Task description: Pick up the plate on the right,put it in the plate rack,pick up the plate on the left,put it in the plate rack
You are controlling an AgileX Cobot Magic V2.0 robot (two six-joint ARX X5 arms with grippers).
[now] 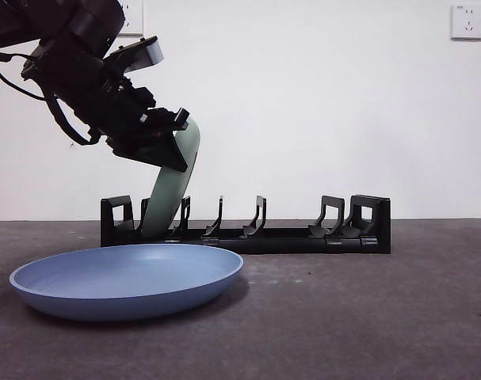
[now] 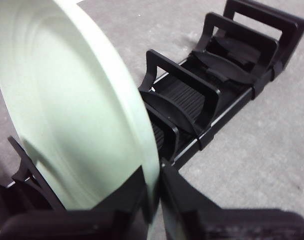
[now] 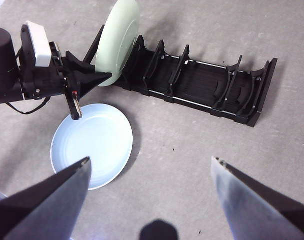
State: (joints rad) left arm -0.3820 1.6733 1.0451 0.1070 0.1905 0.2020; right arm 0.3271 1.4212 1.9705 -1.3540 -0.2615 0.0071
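A pale green plate point(image 1: 170, 198), clamped at its rim by the left gripper point(image 2: 154, 200), is leaned into the plate rack point(image 1: 303, 236)'s second slot from the left — if released tilted, it may tip right against the next divider.

Matt green plate point(image 1: 170, 198), matt blue plate point(image 1: 129, 279), black plastic-looking rack point(image 1: 303, 236)

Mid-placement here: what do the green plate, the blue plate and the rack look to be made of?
Green plate: likely matte plastic or melamine; even pale colour, soft sheen, thick rounded rim. Blue plate: looks like the same material; uniform matte blue, no glaze glare. Plate rack: seemingly moulded black plastic; ribbed floor, blocky ends, dull finish. The left gripper is clamped on the green plate's rim.
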